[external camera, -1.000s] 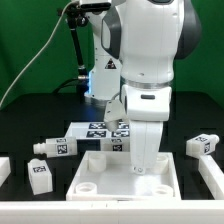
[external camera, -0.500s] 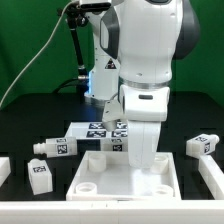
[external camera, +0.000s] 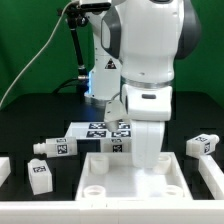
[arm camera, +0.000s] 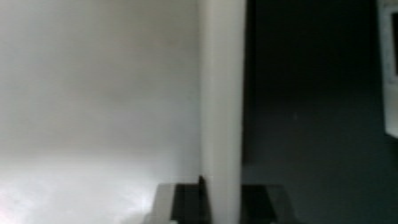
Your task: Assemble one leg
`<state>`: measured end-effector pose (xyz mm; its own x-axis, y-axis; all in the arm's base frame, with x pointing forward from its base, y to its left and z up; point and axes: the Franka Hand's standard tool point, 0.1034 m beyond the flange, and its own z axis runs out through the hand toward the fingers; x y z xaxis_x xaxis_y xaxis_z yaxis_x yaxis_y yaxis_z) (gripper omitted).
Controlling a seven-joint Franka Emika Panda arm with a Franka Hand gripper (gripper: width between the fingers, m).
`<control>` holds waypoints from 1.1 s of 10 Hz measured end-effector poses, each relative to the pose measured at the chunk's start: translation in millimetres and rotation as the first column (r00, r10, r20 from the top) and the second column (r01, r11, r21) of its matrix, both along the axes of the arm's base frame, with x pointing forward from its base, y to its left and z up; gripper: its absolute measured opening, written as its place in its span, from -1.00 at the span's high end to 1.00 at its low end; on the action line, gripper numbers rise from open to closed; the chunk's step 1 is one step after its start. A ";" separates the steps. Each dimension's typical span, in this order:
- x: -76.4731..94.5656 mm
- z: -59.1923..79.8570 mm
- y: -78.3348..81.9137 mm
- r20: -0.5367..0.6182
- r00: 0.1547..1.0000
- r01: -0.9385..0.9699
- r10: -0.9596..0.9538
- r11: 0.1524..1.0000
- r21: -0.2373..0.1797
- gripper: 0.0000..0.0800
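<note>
Clamps the gripper (arm camera: 217,204) onto one wall of the white tabletop (external camera: 112,176). Shows, in the wrist view, a dark finger (arm camera: 182,206) set against each side of that thin upright wall, with the tabletop's pale floor on one side and dark ground on the other. Hangs the arm (external camera: 145,60) straight down in the middle of the exterior view, hand at the tabletop's 12 o'clock edge. Keeps three of the legs loose on the black table (external camera: 35,120), well apart from the hand: one leg (external camera: 55,147) lying flat at 10 o'clock from the tabletop, a second leg (external camera: 40,173) at 9 o'clock near the picture's edge, a third leg (external camera: 203,144) at 2 o'clock. Has the marker board (external camera: 95,128) at 11 o'clock, just behind the tabletop and partly hidden by the arm
</note>
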<state>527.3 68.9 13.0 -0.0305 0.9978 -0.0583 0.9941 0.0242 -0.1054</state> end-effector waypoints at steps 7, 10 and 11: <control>-0.4 3.4 36.3 -0.010 1.000 0.004 -0.004 1.000 0.007 0.86; 1.2 14.1 45.0 0.008 1.000 0.029 -0.029 1.000 0.007 0.38; 0.7 22.4 46.4 0.021 0.999 0.050 -0.050 0.999 0.004 -0.13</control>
